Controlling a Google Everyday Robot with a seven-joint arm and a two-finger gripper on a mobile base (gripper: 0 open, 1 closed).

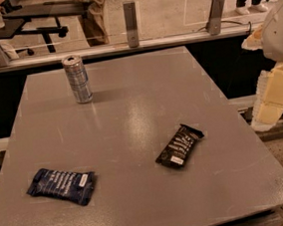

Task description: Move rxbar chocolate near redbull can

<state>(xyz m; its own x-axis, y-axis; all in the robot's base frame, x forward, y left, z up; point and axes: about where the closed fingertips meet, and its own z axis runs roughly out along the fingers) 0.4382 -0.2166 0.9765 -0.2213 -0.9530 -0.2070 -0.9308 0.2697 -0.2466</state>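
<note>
1. Gripper (275, 94): pale arm end well right of the can (77, 79), beyond the table (131, 111) edge; it is spread fully open.
2. Flat-lying bar (180, 146): well apart from the can, toward the near right, set diagonally, with its white label at the end farther from the can.
3. Handling, as judged: light and thin, fairly firm inside a slick, crinkly wrapper that may skate if nudged. Best hold is from above, across the narrow width at mid-length, clear of the crimped ends.
4. Upright, slim can: probably tips easily, so the set-down should stop just beside it.
5. Blue packet (62, 186): near left of the can, not involved.
</note>
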